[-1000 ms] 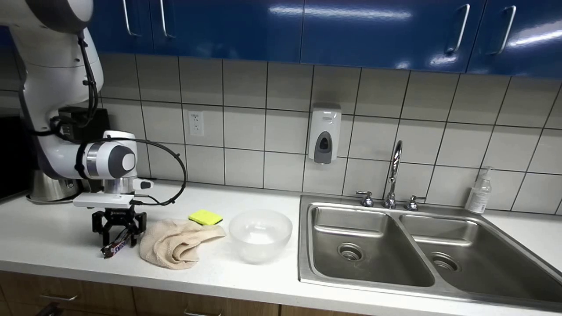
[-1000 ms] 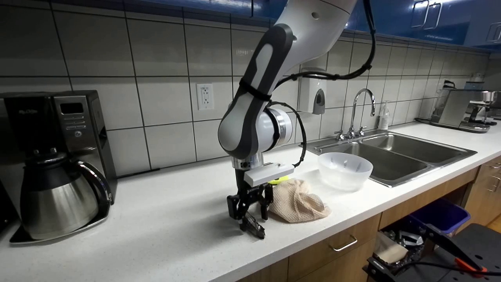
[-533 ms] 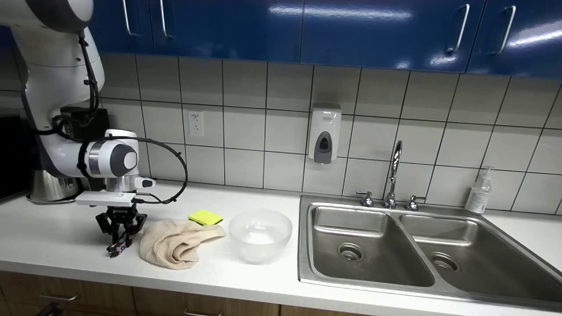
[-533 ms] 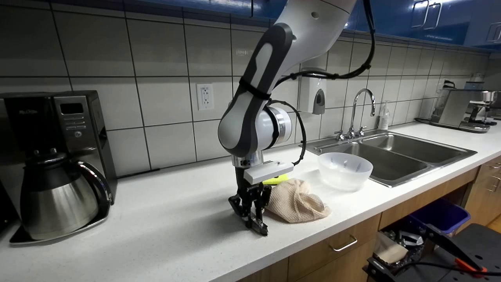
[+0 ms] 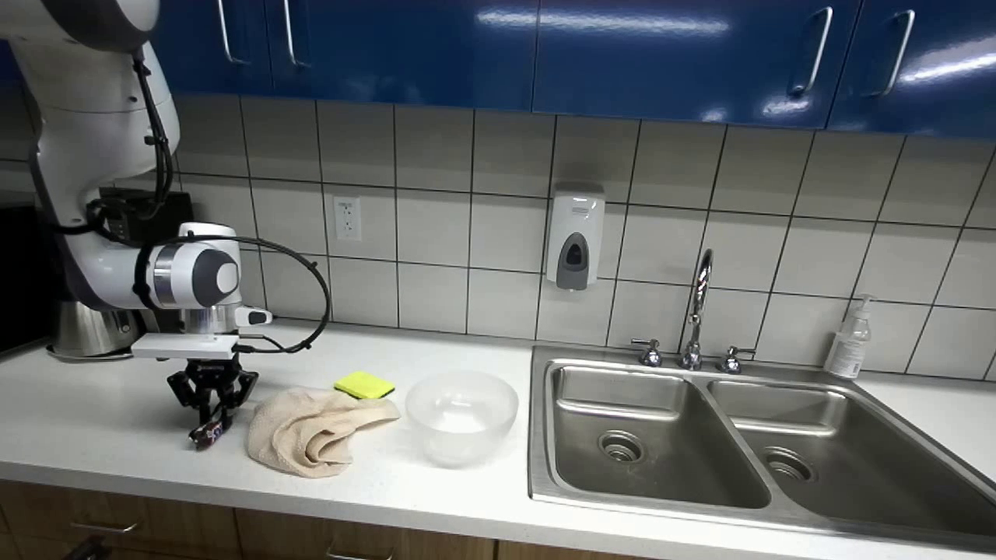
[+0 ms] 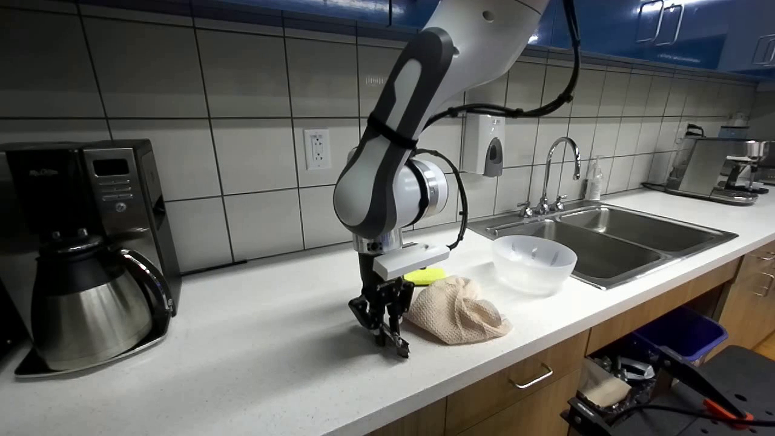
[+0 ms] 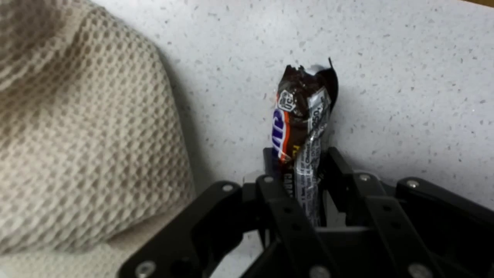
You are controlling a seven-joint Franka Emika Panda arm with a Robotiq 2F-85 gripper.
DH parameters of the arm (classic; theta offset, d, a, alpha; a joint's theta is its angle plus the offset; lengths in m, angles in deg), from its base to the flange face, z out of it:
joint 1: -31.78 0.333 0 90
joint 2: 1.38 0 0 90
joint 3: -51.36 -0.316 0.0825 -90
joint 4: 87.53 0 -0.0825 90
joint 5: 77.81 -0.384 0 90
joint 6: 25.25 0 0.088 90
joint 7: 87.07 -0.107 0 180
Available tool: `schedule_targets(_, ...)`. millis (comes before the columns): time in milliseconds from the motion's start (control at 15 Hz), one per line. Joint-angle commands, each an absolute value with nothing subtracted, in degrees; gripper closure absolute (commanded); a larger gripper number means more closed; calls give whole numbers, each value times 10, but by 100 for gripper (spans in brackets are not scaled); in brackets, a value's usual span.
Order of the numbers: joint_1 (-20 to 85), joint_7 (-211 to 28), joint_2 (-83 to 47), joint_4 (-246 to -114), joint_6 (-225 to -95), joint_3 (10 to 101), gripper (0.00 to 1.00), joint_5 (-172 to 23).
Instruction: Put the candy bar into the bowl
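In an exterior view we see the arm [image 5: 105,140] hanging from about eleven o'clock, bent so its claw [image 5: 215,422] points straight toward six o'clock, low over the tabletop [image 5: 93,420]; the bowl [image 5: 459,449] stands at three o'clock from the claw, beyond the cloth [image 5: 296,428]. In the wrist view we see the claw pinching the candy bar [image 7: 300,127], whose visible end points toward twelve o'clock.
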State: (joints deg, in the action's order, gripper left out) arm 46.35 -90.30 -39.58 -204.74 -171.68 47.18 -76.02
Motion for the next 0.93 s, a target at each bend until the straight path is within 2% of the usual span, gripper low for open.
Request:
schedule_targets(0,483,-928,-320,-2089,-1736,481,92,-725)
schedule_targets(600,460,-914,-175,-2169,-1765,458,93,-732)
schedule_targets(867,448,-937,-119,-2217,-1773,475,93,-723)
